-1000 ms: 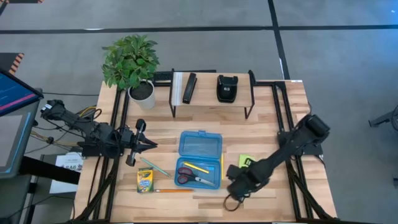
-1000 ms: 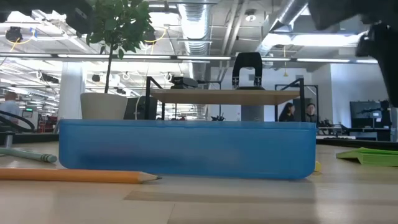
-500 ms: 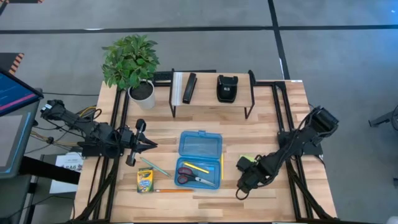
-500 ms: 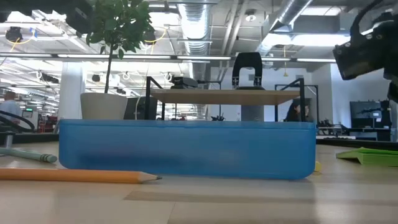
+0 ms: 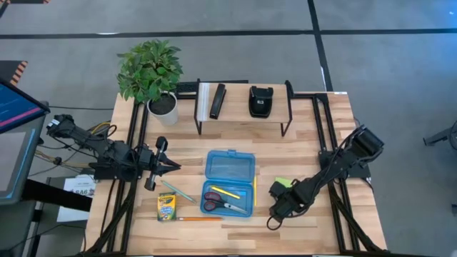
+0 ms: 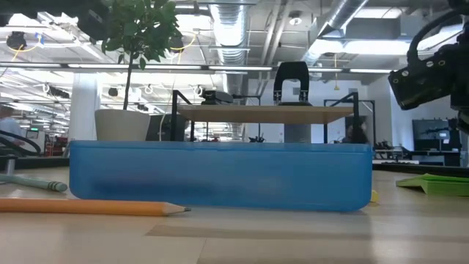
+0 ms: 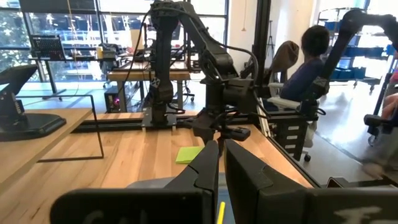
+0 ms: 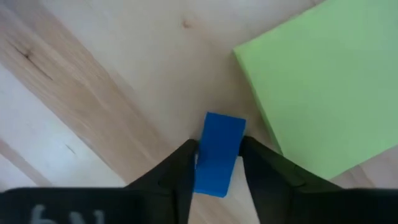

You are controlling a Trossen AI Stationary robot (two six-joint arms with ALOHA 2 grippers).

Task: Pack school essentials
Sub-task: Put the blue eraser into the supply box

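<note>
My right gripper (image 8: 217,163) points down at the table beside the lime-green sticky-note pad (image 8: 323,81) and is closing around the small blue eraser (image 8: 219,146). In the high view the gripper (image 5: 277,194) hides the eraser; the pad (image 5: 283,183) shows at its far side. The open blue pencil case (image 5: 230,165) holds the red-handled scissors (image 5: 213,202) and a yellow pencil (image 5: 225,192). The crayon box (image 5: 166,207), a green pencil (image 5: 176,190) and an orange pencil (image 5: 196,218) lie on the table to the left of the case. My left gripper (image 5: 173,166) waits shut at the table's left. My right gripper has its two fingers at the blue eraser's two long sides (image 8: 205,168), not yet pinching it. The fingers come from above, pointing down. The eraser's free end (image 8: 225,121) sticks out past the fingertips, close to the pad's edge. Whether it is lifted off the table I cannot tell.
A low shelf (image 5: 243,114) at the far side carries a black stapler (image 5: 260,101) and a flat black bar (image 5: 217,101). A potted plant (image 5: 151,70) stands at the far left. People sit in the room beyond the table (image 7: 314,62).
My right gripper has come down to the table beside the sticky-note pad, shifting a little to the right, and is still moving slightly.
</note>
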